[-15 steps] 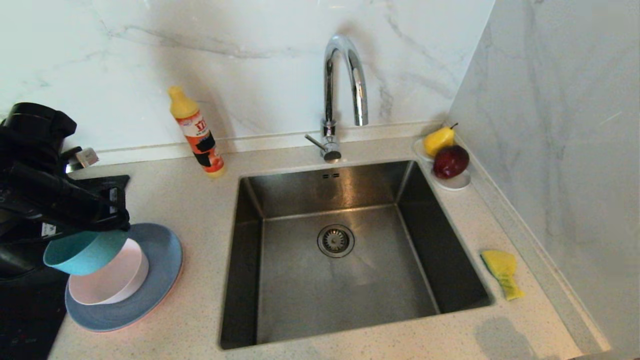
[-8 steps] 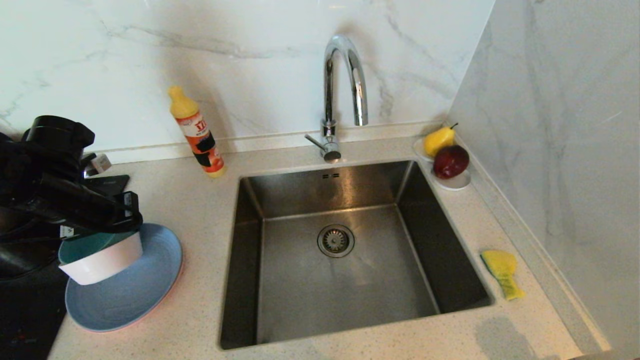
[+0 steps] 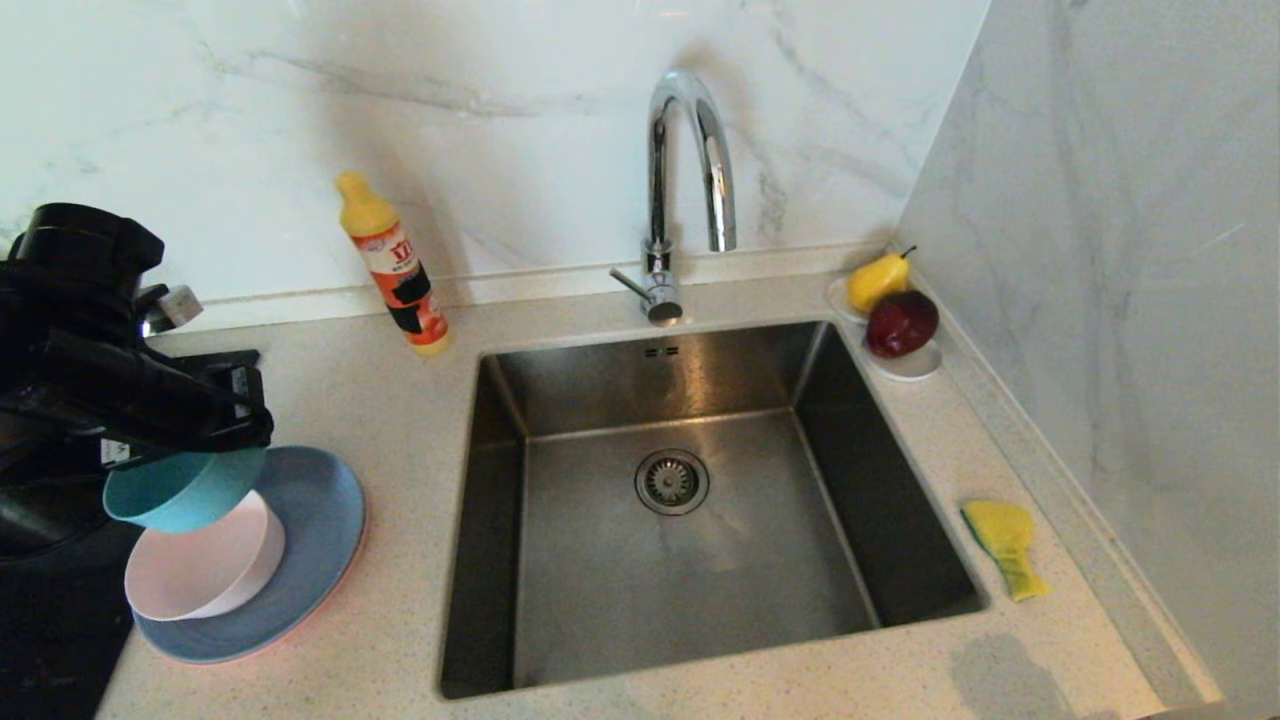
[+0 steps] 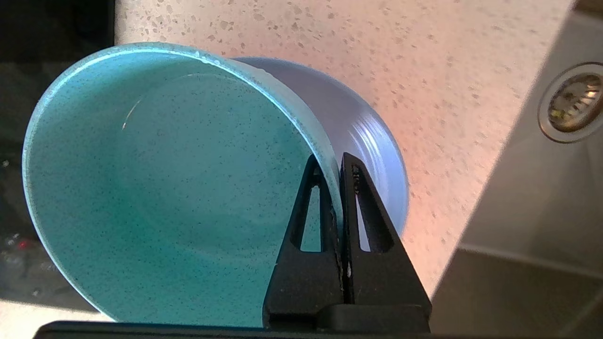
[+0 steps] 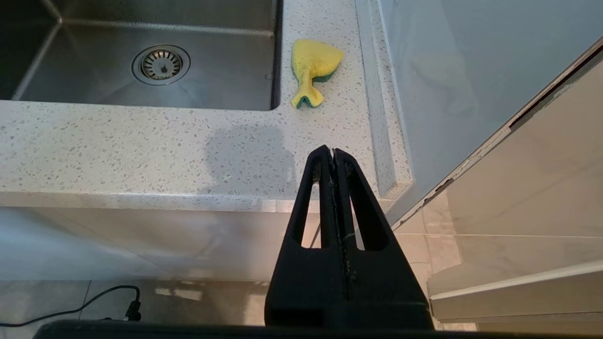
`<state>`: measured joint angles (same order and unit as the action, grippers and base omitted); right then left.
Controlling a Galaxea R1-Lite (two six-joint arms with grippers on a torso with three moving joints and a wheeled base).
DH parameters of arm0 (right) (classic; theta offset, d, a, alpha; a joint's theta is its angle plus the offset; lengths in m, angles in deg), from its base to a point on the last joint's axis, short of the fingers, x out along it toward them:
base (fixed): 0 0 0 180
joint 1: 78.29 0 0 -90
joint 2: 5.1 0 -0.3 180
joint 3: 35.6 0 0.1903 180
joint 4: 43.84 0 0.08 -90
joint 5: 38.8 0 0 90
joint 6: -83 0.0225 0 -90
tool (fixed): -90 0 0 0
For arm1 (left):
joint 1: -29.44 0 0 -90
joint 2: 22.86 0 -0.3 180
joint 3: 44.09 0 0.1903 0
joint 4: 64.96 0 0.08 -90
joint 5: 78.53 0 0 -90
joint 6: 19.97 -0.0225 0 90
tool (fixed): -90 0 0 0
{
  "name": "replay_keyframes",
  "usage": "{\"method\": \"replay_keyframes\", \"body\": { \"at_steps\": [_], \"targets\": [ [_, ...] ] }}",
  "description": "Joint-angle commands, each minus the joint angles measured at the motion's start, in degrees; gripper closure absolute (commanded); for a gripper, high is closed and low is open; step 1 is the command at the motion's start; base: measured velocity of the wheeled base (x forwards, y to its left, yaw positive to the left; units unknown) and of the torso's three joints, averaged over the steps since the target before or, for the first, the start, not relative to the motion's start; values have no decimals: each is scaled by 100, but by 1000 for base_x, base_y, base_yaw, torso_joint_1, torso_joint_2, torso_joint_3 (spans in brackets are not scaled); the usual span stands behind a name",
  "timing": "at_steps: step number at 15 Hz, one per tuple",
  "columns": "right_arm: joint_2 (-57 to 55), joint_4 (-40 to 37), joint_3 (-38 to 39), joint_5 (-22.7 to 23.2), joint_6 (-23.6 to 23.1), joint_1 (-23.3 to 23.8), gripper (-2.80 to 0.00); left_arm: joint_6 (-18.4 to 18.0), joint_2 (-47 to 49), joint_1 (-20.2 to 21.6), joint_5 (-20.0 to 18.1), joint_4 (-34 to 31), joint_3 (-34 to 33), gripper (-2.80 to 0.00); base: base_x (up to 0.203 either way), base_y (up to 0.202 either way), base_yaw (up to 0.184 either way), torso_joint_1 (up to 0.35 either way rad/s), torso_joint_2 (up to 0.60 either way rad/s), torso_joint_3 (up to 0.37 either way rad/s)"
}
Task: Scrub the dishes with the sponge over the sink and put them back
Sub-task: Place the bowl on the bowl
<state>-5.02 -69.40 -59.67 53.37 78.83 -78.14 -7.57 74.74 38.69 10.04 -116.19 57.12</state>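
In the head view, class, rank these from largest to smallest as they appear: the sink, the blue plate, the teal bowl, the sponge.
1. sink
2. blue plate
3. teal bowl, lifted in the left gripper, so nearer the camera, which may flatter it
4. sponge

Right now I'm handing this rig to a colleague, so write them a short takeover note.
Left gripper: shut on the rim of the teal bowl, held tilted above the stack at the counter's left.
Right gripper: shut, empty, parked off the counter's front right edge.
Pale pink-white bowl sits on the blue plate, a pink plate edge beneath.
Sponge lies right of the sink.
Done: teal bowl picked up.
Left: bring it over the sink, fetch sponge, scrub, return; then the other dishes.
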Motion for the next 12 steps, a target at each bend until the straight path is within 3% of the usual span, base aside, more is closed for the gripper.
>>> {"method": "replay_keyframes", "body": {
  "at_steps": [1,12],
  "targets": [
    [-7,0,0,3,-5,2,0,0,-242,-20,1,-218,12,0,0,0,0,0,0,0],
    [-7,0,0,3,-5,2,0,-115,-409,-11,28,-203,-903,0,0,0,0,0,0,0]
  ]
}}
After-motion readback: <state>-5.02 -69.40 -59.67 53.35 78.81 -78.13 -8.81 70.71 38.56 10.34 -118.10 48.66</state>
